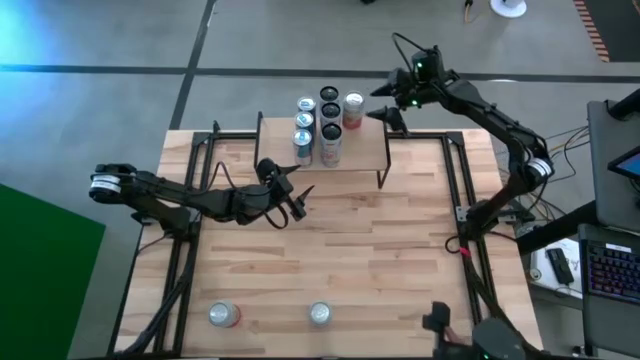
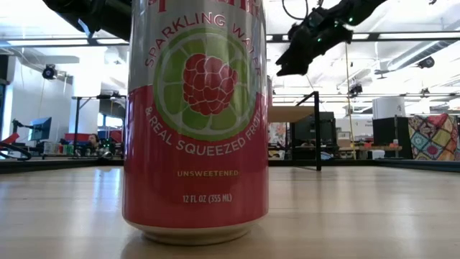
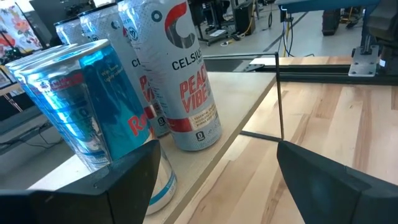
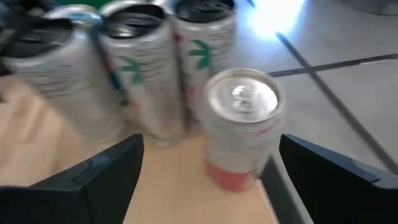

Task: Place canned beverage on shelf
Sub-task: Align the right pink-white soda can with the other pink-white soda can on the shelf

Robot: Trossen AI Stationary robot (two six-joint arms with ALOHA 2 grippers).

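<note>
Cans (image 1: pixel 325 125): seven on shelf (image 1: pixel 365 155), two (image 1: pixel 222 314) on table (image 1: pixel 400 260).

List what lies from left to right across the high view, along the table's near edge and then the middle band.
Near edge: red-and-silver can → silver-topped can. Middle band: open left claw → cluster of upright cans on the light wood shelf with black wire legs → open right claw.

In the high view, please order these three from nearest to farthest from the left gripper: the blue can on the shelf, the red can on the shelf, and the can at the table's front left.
1. The blue can, at the shelf's front, just beyond the open left gripper.
2. The red can, at the shelf's back right.
3. The front-left can, silver-topped, alone on the wooden tabletop.
</note>
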